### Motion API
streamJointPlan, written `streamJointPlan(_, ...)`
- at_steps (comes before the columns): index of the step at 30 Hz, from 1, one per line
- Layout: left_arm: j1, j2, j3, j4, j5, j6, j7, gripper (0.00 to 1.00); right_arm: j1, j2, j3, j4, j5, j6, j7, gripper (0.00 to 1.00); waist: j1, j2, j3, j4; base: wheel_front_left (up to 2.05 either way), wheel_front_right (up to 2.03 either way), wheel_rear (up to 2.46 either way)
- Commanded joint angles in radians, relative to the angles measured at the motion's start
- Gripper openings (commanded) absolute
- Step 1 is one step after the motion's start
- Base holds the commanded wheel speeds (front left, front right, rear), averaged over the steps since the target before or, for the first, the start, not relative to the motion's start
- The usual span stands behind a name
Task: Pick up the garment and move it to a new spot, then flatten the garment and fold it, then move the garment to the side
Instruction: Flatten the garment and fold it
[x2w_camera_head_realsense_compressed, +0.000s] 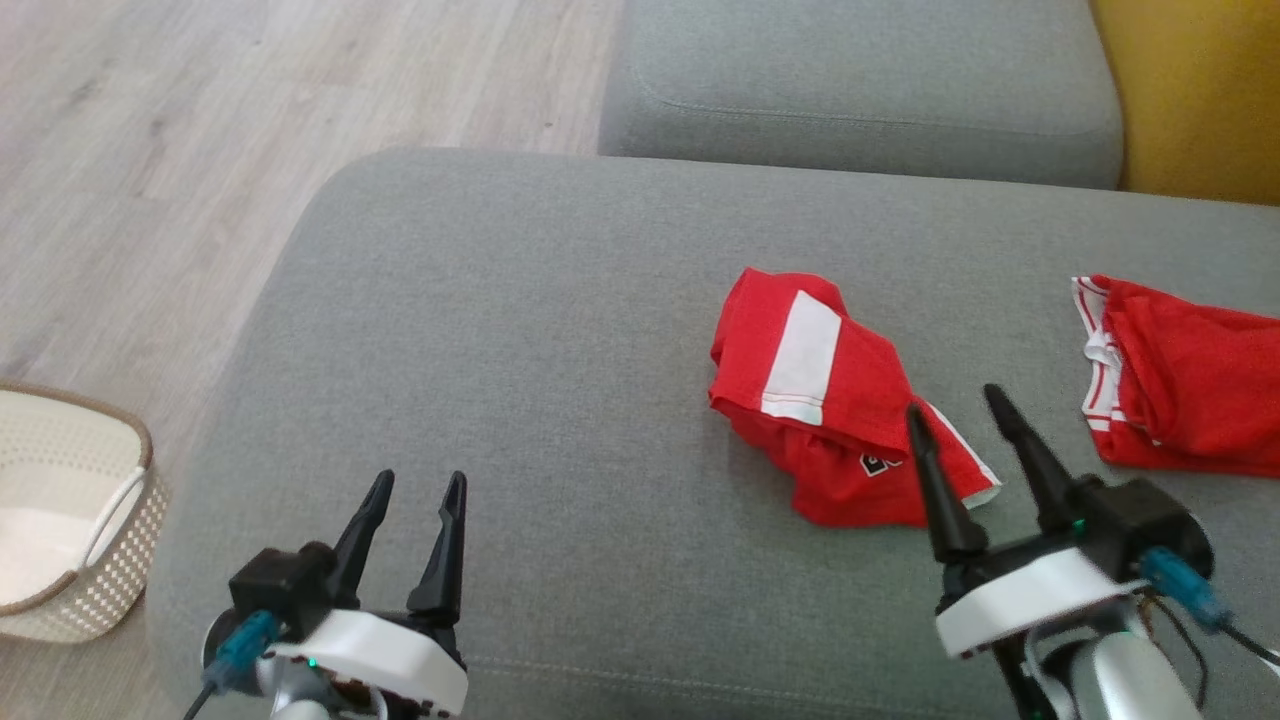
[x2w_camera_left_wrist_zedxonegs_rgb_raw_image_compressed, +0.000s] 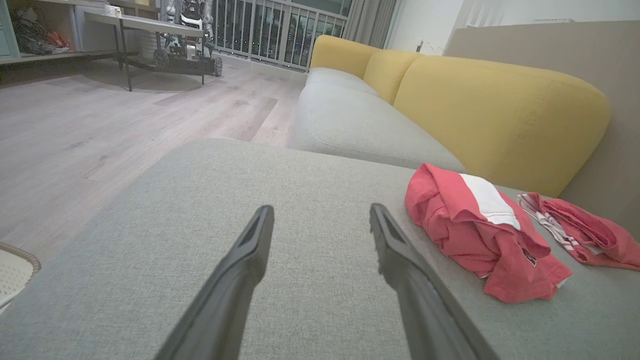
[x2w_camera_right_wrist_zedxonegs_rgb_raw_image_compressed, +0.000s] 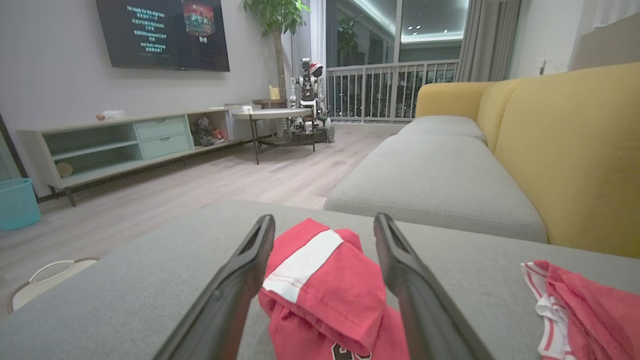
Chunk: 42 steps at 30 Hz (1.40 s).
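Nearest, at seven o'clock in the head view, the left pincer (x2w_camera_head_realsense_compressed: 421, 480) hangs over the bare grey seat cushion (x2w_camera_head_realsense_compressed: 520, 330), its two dark fingers spread wide and holding nothing. At five o'clock the right pincer (x2w_camera_head_realsense_compressed: 954, 402) is just as wide open and empty, its tips at the near edge of the crumpled red garment (x2w_camera_head_realsense_compressed: 830, 390); whether they touch the cloth cannot be told. Seen from the right wrist, the garment lies between the two fingers. It sits bunched on the cushion at about three o'clock from the picture's middle, a broad white stripe on top. A second red garment (x2w_camera_head_realsense_compressed: 1180, 390) with white trim lies apart from it, farther out toward three o'clock. A pale woven basket (x2w_camera_head_realsense_compressed: 60, 510) stands on the wooden floor (x2w_camera_head_realsense_compressed: 200, 150) at eight o'clock. Beyond, another grey cushion (x2w_camera_head_realsense_compressed: 860, 90) lies at one o'clock and a yellow backrest (x2w_camera_head_realsense_compressed: 1190, 100) at two.
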Motion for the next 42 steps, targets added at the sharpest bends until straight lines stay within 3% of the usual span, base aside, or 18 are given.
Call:
streamJointPlan(1,-0.044,-0.007,0.050,-0.026,0.014,-0.015,-0.012,1.00,-0.048,-0.003,0.037,-0.014,-0.022,0.000,0.017,1.00,0.0001,0.0000,0.003,0.012,0.00,0.00,0.00)
streamJointPlan(10,-0.043,-0.063,0.074,0.008,0.056,-0.056,-0.012,1.00,-0.160,-0.003,0.122,0.137,-0.116,0.000,0.123,1.00,0.0001,0.0000,0.042,0.065,0.00,0.00,0.00)
streamJointPlan(23,-0.067,-0.128,0.106,0.057,0.097,-0.111,-0.012,1.00,-0.304,-0.003,0.013,0.404,-0.202,0.000,0.098,1.00,0.0001,0.0000,0.103,0.159,0.00,0.00,0.00)
streamJointPlan(25,-0.069,-0.133,0.110,0.061,0.102,-0.115,-0.012,1.00,-0.318,-0.003,0.001,0.427,-0.190,0.000,0.090,0.13,0.0001,0.0000,0.108,0.164,0.00,0.00,0.00)
streamJointPlan(26,-0.070,-0.136,0.112,0.063,0.104,-0.117,-0.012,1.00,-0.324,-0.003,-0.002,0.437,-0.189,0.000,0.086,0.00,0.0001,0.0000,0.110,0.166,0.00,0.00,0.00)
streamJointPlan(34,-0.060,-0.150,0.128,0.085,0.114,-0.132,-0.012,1.00,-0.357,-0.003,0.069,0.436,-0.081,0.000,0.022,0.00,0.0001,0.0000,0.084,0.160,0.00,0.00,0.00)
streamJointPlan(39,-0.051,-0.154,0.133,0.095,0.121,-0.138,-0.012,1.00,-0.402,-0.003,0.185,0.336,0.056,0.000,0.011,0.00,0.0001,0.0000,0.050,0.145,0.00,0.00,0.00)
streamJointPlan(42,-0.045,-0.156,0.136,0.097,0.123,-0.140,-0.012,1.00,-0.446,-0.003,0.200,0.251,0.126,0.000,0.015,0.00,0.0001,0.0000,0.042,0.138,0.00,0.00,0.00)
